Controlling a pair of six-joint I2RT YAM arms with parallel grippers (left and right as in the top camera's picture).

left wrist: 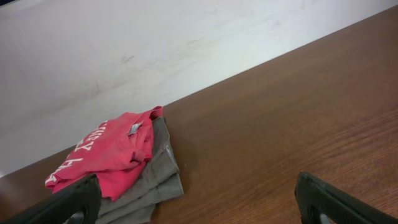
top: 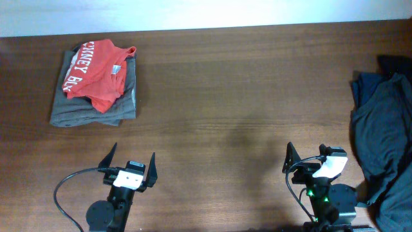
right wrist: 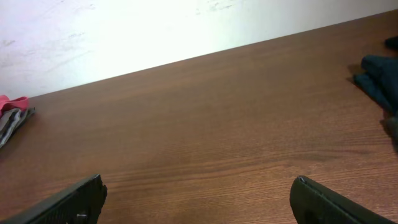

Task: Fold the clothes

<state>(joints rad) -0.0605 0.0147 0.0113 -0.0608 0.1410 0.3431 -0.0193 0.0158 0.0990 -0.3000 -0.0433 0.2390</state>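
Observation:
A heap of dark clothes lies crumpled at the table's right edge. Its large dark green-grey garment looks like the dark T-shirt, but no lettering shows. My right gripper is open and empty, just left of the heap and not touching it. In the right wrist view its fingers frame bare wood. My left gripper is open and empty at the front left. In the left wrist view it points at bare wood, right of the folded stack.
A red tee with white letters lies on a folded grey garment at the back left; both show in the left wrist view. A blue garment lies at the heap's far end, also in the right wrist view. The wooden table meets a white wall.

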